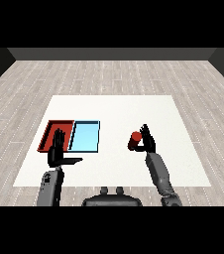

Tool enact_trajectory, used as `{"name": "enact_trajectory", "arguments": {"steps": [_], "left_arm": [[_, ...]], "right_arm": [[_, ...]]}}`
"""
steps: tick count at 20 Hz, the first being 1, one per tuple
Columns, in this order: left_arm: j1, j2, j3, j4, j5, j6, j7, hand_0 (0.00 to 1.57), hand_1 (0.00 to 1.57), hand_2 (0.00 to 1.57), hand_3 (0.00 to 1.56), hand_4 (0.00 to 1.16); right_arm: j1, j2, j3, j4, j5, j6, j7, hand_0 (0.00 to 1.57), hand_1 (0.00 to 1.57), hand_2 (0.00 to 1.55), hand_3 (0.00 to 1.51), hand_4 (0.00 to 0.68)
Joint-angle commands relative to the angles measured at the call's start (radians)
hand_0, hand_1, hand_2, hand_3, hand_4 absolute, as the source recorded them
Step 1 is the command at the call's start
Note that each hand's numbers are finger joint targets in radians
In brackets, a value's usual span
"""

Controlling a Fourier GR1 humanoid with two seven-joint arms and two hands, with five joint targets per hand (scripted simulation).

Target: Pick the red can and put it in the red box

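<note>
Two trays sit side by side on the white tabletop (119, 106), and I'll use the light blue tray (85, 136) as the reference. Touching its left edge is the red tray (50, 133). Well off to its right is the red can (134, 140), tilted, with the right hand (148, 142) open against it just above the tabletop. Hovering over the near part of the red tray is the left hand (58, 152), fingers straight and spread, thumb out, holding nothing.
</note>
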Motion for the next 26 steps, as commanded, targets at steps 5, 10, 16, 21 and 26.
{"name": "enact_trajectory", "arguments": {"steps": [5, 10, 16, 21, 26], "left_arm": [[0.009, -0.003, 0.007, 0.033, -0.004, -0.012, -0.054, 0.00, 0.00, 0.00, 0.00, 0.00], [-0.021, -0.026, -0.021, -0.028, -0.016, 0.041, 0.046, 0.00, 0.00, 0.00, 0.00, 0.00], [-0.038, -0.025, -0.021, -0.003, -0.019, 0.039, 0.030, 0.00, 0.00, 0.00, 0.00, 0.00], [-0.010, -0.056, -0.059, -0.040, -0.045, 0.073, 0.024, 0.00, 0.00, 0.00, 0.00, 0.00], [-0.073, -0.002, 0.013, 0.099, -0.021, 0.023, -0.052, 0.00, 0.00, 0.00, 0.00, 0.00]], "right_arm": [[-0.119, -0.007, -0.017, 0.226, 0.008, 0.030, -0.112, 0.00, 0.00, 0.00, 0.00, 0.000], [-0.012, -0.020, 0.018, -0.021, -0.020, 0.022, 0.032, 0.00, 0.00, 0.00, 0.00, 0.000], [-0.095, 0.000, -0.002, 0.091, -0.029, -0.013, 0.021, 0.00, 0.00, 0.00, 0.00, 0.000], [-0.143, -0.011, -0.003, 0.169, -0.004, -0.024, -0.026, 0.00, 0.00, 0.00, 0.00, 0.000], [-0.169, -0.032, -0.018, 0.225, -0.007, -0.014, -0.042, 0.00, 0.00, 0.00, 0.00, 0.000]]}}
